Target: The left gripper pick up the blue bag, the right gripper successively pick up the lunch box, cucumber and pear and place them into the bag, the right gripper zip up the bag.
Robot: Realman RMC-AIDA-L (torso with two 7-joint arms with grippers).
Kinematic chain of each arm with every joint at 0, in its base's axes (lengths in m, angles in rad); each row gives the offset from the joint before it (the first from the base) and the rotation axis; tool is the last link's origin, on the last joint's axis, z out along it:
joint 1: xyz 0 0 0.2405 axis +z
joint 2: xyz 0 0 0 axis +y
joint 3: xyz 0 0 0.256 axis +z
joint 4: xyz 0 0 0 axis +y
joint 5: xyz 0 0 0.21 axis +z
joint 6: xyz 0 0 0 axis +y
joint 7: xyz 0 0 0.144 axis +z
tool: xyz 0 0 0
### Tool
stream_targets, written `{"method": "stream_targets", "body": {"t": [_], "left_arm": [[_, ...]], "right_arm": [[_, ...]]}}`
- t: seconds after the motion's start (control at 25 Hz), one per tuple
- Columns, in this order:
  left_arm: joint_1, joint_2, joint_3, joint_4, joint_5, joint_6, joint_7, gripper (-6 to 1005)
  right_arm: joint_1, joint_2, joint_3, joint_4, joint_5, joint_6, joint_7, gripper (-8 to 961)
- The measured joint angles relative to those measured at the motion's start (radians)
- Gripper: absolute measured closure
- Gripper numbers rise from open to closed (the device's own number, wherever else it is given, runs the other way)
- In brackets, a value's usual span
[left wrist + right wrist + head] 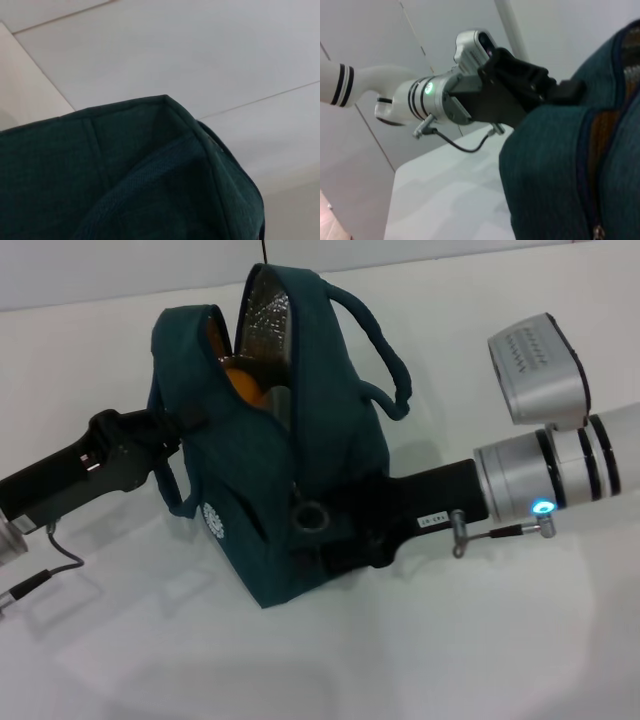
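Blue bag (262,450) upright on the white table (480,640), top gaping, pear (243,383) inside, left gripper (172,430) clamped on the bag's left edge, right gripper (335,530) at the ring pull (307,514), fingers seemingly around it, hard to tell.

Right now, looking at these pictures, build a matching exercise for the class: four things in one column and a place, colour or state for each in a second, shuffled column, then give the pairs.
Column one:
1. blue bag
2. pear
3. left tool
4. right tool

Column two:
A. at the bag's side nearest the robot's left
B. standing on the table, top unzipped and gaping
C. low against the bag's front, by the metal ring pull
D. orange, showing inside the opening

Pairs: 1-B, 2-D, 3-A, 4-C
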Motion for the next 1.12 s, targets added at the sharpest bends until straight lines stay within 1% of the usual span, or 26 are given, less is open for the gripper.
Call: {"method": "stream_targets", "body": {"t": [0.16, 0.64, 0.84, 1.12], "left_arm": [[0.0, 0.002, 0.001, 0.001, 0.0, -0.002, 0.001, 942], [0.002, 0.006, 0.0, 0.002, 0.0, -0.005, 0.002, 942], [0.001, 0.006, 0.0, 0.002, -0.001, -0.005, 0.002, 942], [0.003, 0.006, 0.0, -0.003, -0.001, -0.005, 0.002, 942]], "right_arm": [[-0.006, 0.0, -0.055, -0.004, 0.062, 0.033, -0.018, 403], [-0.014, -0.009, -0.054, -0.011, 0.064, 0.042, -0.012, 449], [-0.015, -0.012, -0.055, -0.011, 0.055, 0.045, -0.011, 523], [-0.017, -0.018, -0.054, -0.012, 0.054, 0.025, -0.01, 770]]}}
